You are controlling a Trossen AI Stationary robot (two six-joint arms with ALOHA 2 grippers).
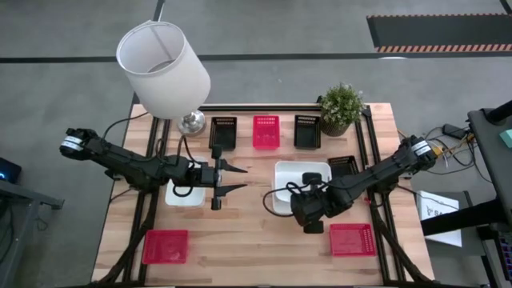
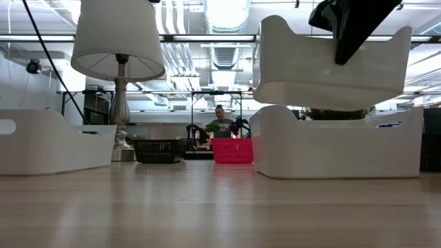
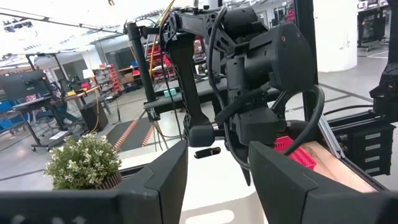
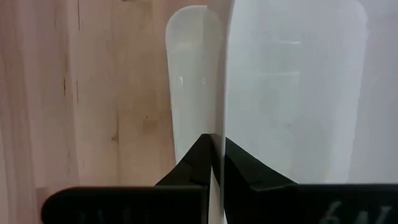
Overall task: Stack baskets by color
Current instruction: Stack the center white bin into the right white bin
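White basket (image 2: 331, 65) hangs tilted above a second white basket (image 2: 337, 148) on desk (image 1: 256, 240), rim pinched in closed right end effector (image 4: 217, 155). Left end effector (image 1: 232, 178) open mid-desk, beside third white basket (image 1: 182, 194).

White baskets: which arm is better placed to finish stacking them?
Right. The right gripper is shut on a white basket raised just above another white basket. The left gripper is open, holding nothing.
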